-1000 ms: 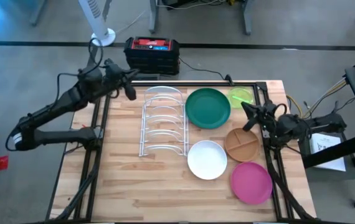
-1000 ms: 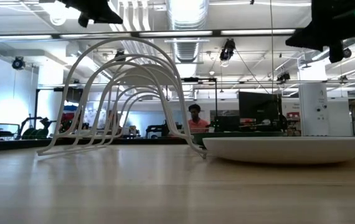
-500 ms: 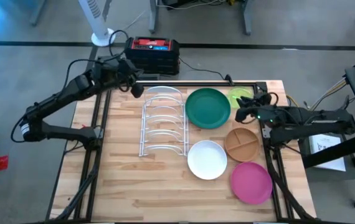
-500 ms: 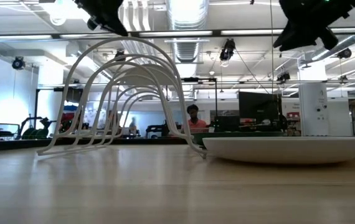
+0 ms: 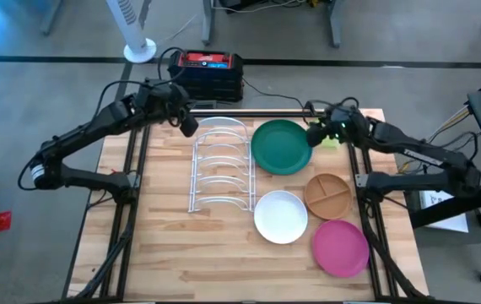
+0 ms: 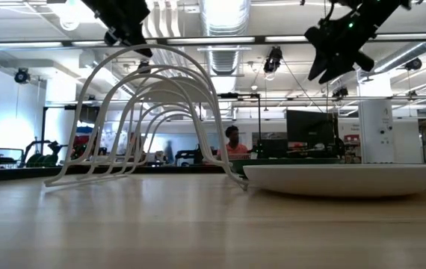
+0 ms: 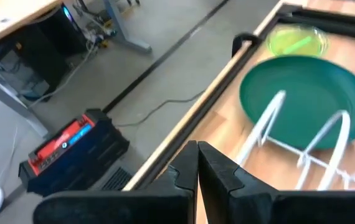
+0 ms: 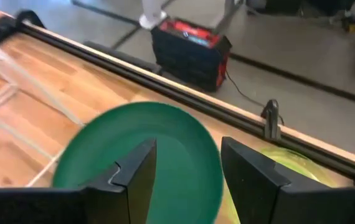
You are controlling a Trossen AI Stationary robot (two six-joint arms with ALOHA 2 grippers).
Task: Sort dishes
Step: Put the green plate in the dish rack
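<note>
The dishes lie flat on the wooden table: a dark green plate [image 5: 281, 146], a white plate [image 5: 280, 216], a divided brown plate [image 5: 328, 193] and a pink plate [image 5: 340, 247]. A lime-green plate [image 5: 332, 141] at the far right is mostly hidden under my right arm. My right gripper [image 5: 313, 135] hangs open above the green plate's right rim [image 8: 146, 149], touching nothing. My left gripper [image 5: 188, 125] is shut and empty, above the far left corner of the white wire rack [image 5: 220, 165].
A black and red box [image 5: 207, 72] sits on the floor beyond the far edge. A black frame rail [image 5: 249, 112] runs along the table's far edge, with posts at both sides. Bare wood lies left of the rack and along the near edge.
My right gripper has swung from beside the brown plate toward the far edge and the left, ending over the green plate's right rim, and it has opened. My left gripper has moved a little right and nearer, toward the rack. No dish has moved.
</note>
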